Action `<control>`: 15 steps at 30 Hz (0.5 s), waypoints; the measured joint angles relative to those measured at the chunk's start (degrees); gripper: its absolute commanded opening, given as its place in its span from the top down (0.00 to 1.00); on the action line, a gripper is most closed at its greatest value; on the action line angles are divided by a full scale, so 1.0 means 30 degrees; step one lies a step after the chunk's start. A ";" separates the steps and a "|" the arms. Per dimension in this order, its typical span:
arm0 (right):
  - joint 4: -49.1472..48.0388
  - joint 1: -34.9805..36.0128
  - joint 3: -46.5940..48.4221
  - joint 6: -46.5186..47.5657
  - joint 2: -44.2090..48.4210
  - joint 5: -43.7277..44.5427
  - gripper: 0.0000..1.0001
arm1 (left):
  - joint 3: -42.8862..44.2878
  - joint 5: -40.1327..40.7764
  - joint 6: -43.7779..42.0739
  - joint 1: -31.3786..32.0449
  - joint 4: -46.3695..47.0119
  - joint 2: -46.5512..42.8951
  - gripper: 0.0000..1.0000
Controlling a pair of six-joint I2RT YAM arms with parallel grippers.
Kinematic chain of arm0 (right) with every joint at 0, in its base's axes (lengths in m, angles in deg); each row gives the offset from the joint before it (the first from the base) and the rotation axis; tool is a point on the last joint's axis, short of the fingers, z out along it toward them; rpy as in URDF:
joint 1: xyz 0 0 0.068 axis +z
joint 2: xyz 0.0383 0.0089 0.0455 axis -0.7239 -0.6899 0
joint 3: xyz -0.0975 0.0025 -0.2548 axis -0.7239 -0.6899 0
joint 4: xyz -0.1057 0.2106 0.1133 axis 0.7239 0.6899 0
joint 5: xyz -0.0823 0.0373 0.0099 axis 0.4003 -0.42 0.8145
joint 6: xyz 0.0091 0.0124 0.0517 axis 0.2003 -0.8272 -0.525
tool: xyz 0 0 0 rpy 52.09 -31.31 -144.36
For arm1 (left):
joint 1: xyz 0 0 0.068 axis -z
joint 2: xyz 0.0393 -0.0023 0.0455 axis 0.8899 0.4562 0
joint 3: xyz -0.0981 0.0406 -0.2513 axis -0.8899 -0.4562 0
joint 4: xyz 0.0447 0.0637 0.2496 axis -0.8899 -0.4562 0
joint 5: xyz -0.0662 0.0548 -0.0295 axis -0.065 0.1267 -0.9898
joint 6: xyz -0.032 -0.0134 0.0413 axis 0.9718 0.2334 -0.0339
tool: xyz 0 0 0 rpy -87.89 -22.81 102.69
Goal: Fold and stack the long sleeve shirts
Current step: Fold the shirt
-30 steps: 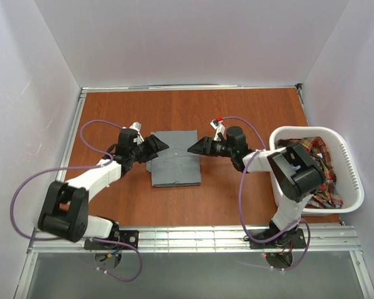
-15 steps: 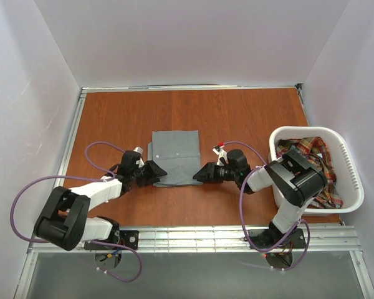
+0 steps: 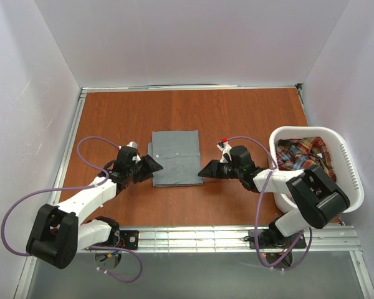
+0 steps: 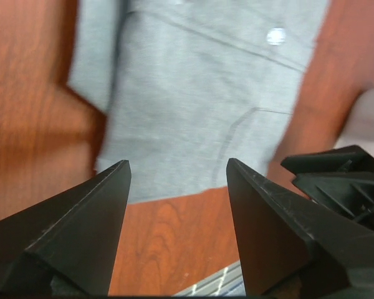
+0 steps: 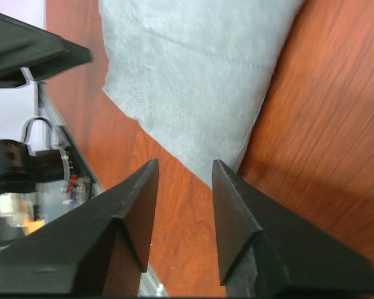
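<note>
Grey shirt lies folded flat.
Left hand and right hand sit at its near corners, part-open and empty (likely squaring it).

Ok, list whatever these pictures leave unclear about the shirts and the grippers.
- Plaid shirt, top view: the basket wall and right arm cover part; one garment or more, unclear.
- Grey shirt, left wrist view: blurred, its far end cut off by the frame.
- Left gripper and right gripper, top view: too small to tell contact with cloth.
</note>
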 measured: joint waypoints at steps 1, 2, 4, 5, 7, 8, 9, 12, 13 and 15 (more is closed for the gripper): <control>0.0809 0.0007 0.0350 0.0379 0.0357 0.0204 0.71 | 0.0219 -0.0022 -0.0007 0.0036 -0.0211 -0.0277 0.40; 0.1545 0.0058 0.0750 0.0758 0.0656 0.0415 0.73 | 0.0401 -0.0087 -0.0007 0.0109 -0.0393 -0.0510 0.42; 0.2732 0.0197 0.1668 0.1428 0.0947 0.0758 0.75 | 0.0670 -0.0284 0.0036 0.0306 -0.0612 -0.0823 0.46; 0.3089 0.0321 0.2047 0.1690 0.0969 0.0896 0.76 | 0.0736 -0.0386 0.0058 0.0393 -0.0670 -0.0860 0.49; 0.3679 0.0685 0.2674 0.2062 0.0860 0.1013 0.78 | 0.0780 -0.0554 0.0051 0.0510 -0.0736 -0.0685 0.53; 0.3840 0.0889 0.2892 0.2186 0.0707 0.1078 0.79 | 0.0787 -0.0678 0.0015 0.0539 -0.0765 -0.0488 0.55; 0.3956 0.1056 0.3060 0.2273 0.0488 0.1115 0.80 | 0.0787 -0.0780 -0.0015 0.0583 -0.0794 -0.0219 0.57; 0.4255 0.1428 0.3235 0.2397 -0.0503 0.1319 0.83 | 0.0743 -0.0962 -0.0036 0.0619 -0.0780 0.0685 0.59; 0.4415 0.1486 0.3228 0.2390 -0.0903 0.1450 0.83 | 0.0685 -0.0976 -0.0051 0.0619 -0.0692 0.0962 0.59; 0.4736 0.1479 0.3118 0.2331 -0.1639 0.1661 0.83 | 0.0401 -0.0911 -0.0066 0.0619 -0.0641 0.1435 0.61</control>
